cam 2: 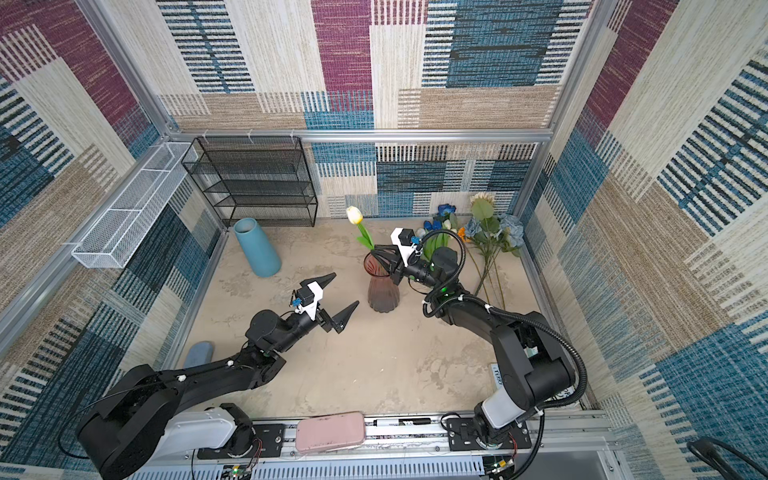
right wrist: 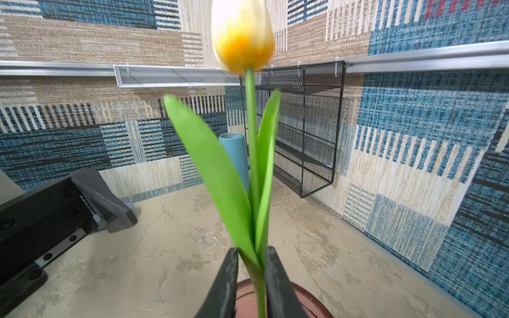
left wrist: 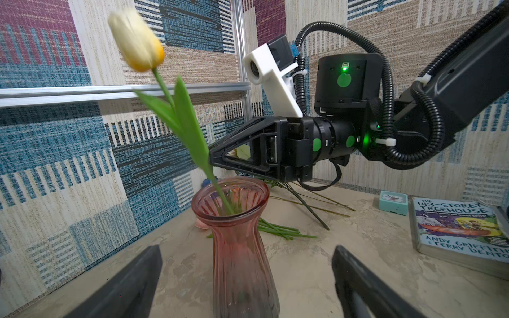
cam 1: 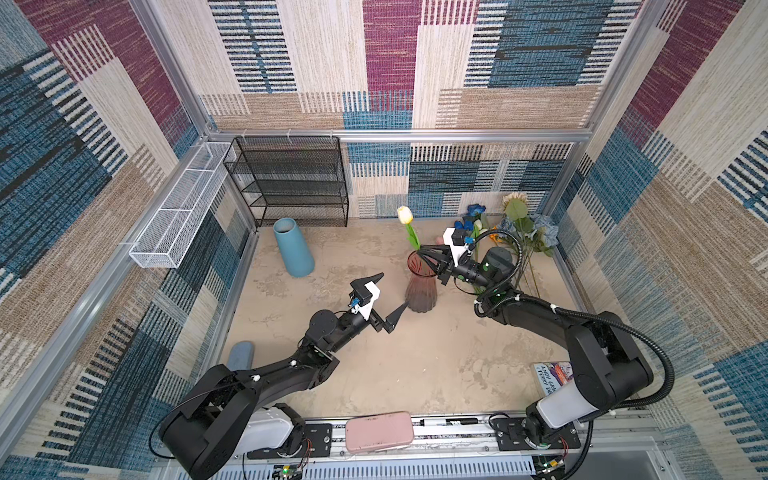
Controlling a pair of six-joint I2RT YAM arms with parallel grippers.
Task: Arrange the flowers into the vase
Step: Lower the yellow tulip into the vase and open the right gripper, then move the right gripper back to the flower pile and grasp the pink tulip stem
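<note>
A ribbed pink glass vase [cam 1: 422, 286] [cam 2: 383, 291] [left wrist: 242, 247] stands mid-table. A cream-yellow tulip [cam 1: 405, 215] [cam 2: 354, 215] [left wrist: 136, 41] [right wrist: 243, 35] leans out of it, its green stem down inside the neck. My right gripper [cam 1: 422, 250] [cam 2: 376, 249] [left wrist: 210, 159] [right wrist: 251, 253] hovers over the vase's rim [right wrist: 303, 300]; its jaws stand slightly parted around the stem, with a gap on one side. My left gripper [cam 1: 395, 289] [cam 2: 346, 288] [left wrist: 245, 249] is wide open and empty, just left of the vase, not touching it. The other flowers [cam 1: 519, 232] [cam 2: 490, 232] lie heaped at the back right.
A blue vase [cam 1: 293, 247] stands at the back left before a black mesh shelf [cam 1: 291, 178]. A white wire basket [cam 1: 178, 208] hangs on the left wall. A book [left wrist: 462, 228] and a small clock [left wrist: 393, 202] lie at the right. A pink case [cam 1: 379, 430] rests on the front rail.
</note>
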